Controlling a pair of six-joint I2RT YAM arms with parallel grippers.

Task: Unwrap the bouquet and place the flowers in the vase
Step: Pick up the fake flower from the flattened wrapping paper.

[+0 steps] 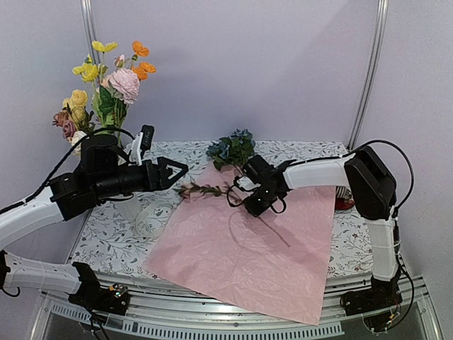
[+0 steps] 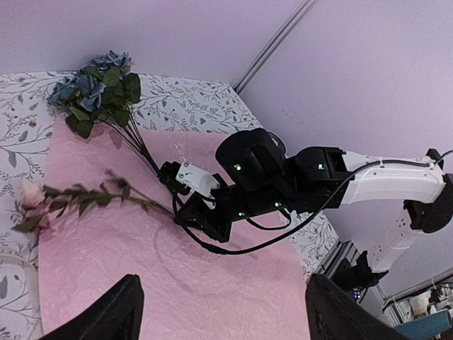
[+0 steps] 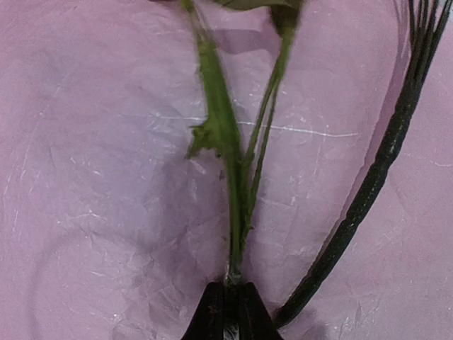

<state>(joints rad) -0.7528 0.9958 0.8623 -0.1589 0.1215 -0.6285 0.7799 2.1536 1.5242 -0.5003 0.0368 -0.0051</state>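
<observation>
Right gripper (image 3: pixel 227 289) on crosswise stem (image 1: pixel 207 190), bloom (image 2: pixel 31 193) leftward

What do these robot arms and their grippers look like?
The left arm and right arm are white tubes joined by chunky black joints. Thin black cables loop outside them. The left gripper and right gripper are black with two pointed fingers; small green lights glow near the right wrist.

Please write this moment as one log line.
right gripper shut on leafy stem | left gripper open, empty | blue roses lie at far edge of pink paper
</observation>
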